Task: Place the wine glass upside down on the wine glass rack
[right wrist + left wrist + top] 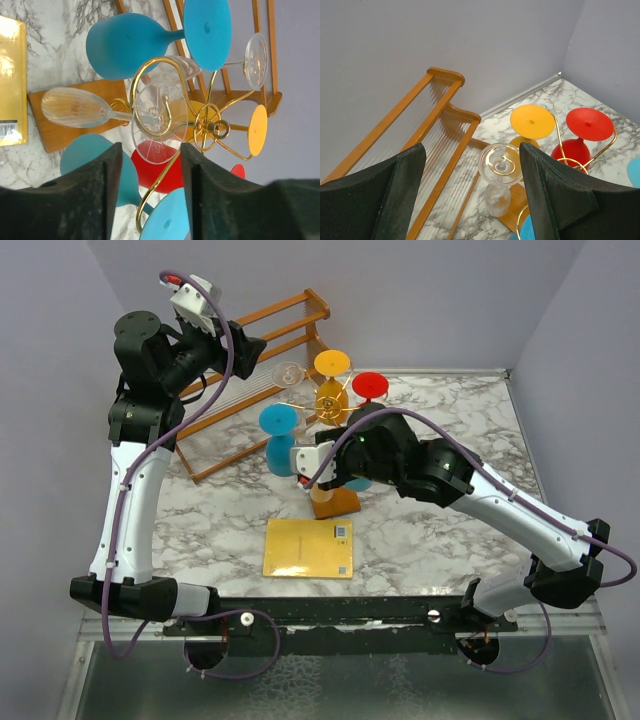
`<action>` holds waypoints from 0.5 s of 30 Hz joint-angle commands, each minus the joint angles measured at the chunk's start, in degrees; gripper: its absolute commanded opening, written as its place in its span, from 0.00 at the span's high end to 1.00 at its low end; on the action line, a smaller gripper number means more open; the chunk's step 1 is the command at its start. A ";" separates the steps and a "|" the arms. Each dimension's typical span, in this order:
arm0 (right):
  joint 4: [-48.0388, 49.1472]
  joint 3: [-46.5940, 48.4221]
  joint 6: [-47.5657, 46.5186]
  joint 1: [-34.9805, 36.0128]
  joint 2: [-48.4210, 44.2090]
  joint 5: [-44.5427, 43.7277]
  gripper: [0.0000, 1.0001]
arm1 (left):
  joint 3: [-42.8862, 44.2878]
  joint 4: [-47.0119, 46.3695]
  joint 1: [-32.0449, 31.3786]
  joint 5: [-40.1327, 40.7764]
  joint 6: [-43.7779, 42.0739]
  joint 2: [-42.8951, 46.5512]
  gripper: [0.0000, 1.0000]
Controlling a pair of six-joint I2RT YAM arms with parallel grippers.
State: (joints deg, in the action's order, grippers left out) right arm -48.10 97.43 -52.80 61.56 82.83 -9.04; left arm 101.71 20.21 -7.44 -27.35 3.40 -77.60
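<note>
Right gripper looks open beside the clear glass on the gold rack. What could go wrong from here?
1. The right gripper is open, with the foot of the clear wine glass between its fingers. A crooked pull-back could drag the glass off the wine glass rack.
2. The blue glasses crowd close, so a sideways move could knock them.
3. The left gripper hovers open above another clear glass. Descending could bump it.

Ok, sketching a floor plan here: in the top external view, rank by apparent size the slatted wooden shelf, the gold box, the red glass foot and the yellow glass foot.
1. slatted wooden shelf
2. gold box
3. red glass foot and yellow glass foot: they look alike, so unranked.
</note>
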 commanded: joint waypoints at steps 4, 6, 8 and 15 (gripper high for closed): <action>-2.52 3.05 1.38 0.49 -1.19 1.35 0.38 | -0.12 -0.32 0.48 0.20 -1.34 1.05 0.22; -3.28 4.17 1.91 0.38 -1.33 2.57 0.35 | -0.47 -0.26 0.50 0.33 -1.67 1.13 0.22; -4.13 5.29 2.37 0.16 -1.33 3.82 0.33 | -0.78 -0.26 0.50 0.51 -2.00 1.22 0.21; -6.07 8.95 4.69 -2.38 -2.07 7.37 0.29 | -1.07 0.07 0.56 1.82 -4.01 1.40 0.21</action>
State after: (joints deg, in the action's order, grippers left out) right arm -52.01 103.22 -50.70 60.90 82.76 -5.56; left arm 101.27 20.29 -7.18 -27.33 1.48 -77.58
